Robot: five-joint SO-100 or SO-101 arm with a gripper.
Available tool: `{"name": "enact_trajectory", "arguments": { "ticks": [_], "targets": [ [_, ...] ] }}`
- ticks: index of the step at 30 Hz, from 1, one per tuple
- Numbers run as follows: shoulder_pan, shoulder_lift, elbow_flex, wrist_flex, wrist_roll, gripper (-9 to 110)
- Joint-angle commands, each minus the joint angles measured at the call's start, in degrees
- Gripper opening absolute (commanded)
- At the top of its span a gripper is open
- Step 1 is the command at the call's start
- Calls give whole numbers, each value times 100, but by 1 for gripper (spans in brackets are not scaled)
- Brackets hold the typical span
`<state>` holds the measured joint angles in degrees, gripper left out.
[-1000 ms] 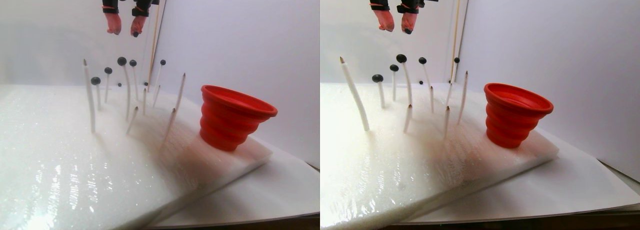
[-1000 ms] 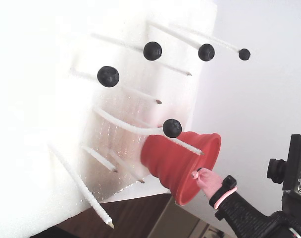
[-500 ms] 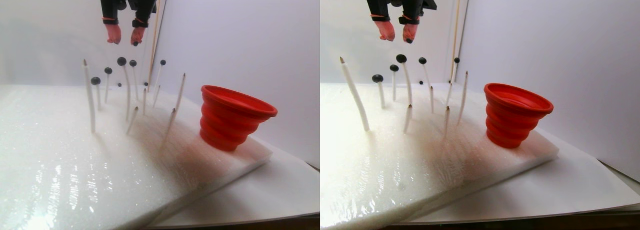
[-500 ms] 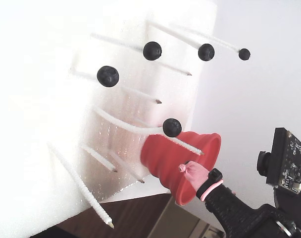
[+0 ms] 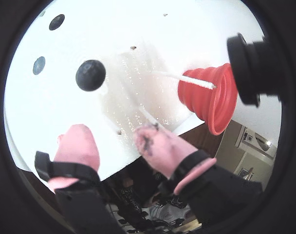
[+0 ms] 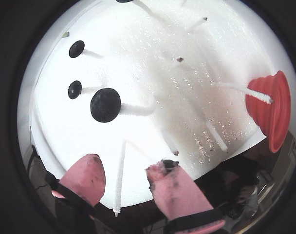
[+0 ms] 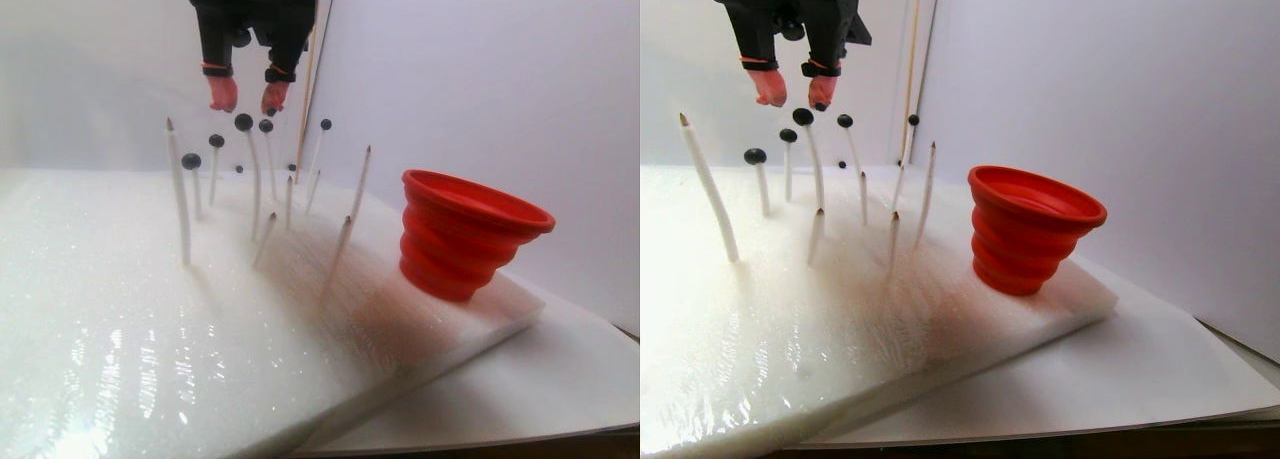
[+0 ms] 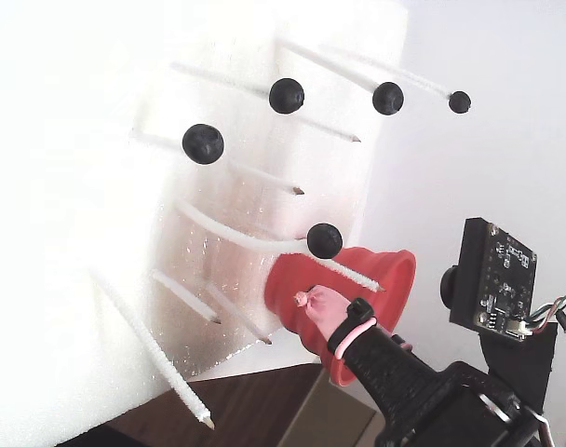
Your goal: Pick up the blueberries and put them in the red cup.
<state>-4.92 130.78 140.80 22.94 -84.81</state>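
— Has the hand moved? From one wrist camera I only see two pink fingers.

— In that wrist view the gripper (image 5: 111, 134) has its fingers spread wide with nothing between them. One of the blueberries (image 5: 90, 75) sits on its stick just ahead of the gap. The red cup (image 5: 211, 97) is off to the right, at the edge of the foam block (image 5: 50, 112).

— And the other wrist view?

— Much the same. The big berry (image 6: 105, 105) lies beyond the open fingers (image 6: 87, 178), a little left of the gap, with two smaller ones further left. There is a dark smudge on the right fingertip. I cannot tell if it is a stain or a scrap of fruit.

— What about from the side?

— In the stereo pair view the hand (image 7: 247, 99) has come down a good way within the last second. It now hangs just above the tallest berry (image 7: 243, 122), among the white sticks (image 7: 180, 194). The cup (image 7: 465, 234) stands well apart to the right and looks empty from here.

— And the fixed camera?

— There a finger (image 8: 313, 303) has slid in front of the cup (image 8: 395, 279), just below the nearest berry (image 8: 324, 240). I count five berries on sticks. So I would say the reach for the berry is nearly done, and the closing and carrying are still to come.
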Motion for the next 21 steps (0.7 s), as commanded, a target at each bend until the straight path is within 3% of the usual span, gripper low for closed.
{"name": "enact_trajectory", "arguments": {
  "ticks": [1,21],
  "targets": [
    [-26,0,-457,-167,-70,19],
    [-176,-703,-773,-923,-703,19]
  ]
}}
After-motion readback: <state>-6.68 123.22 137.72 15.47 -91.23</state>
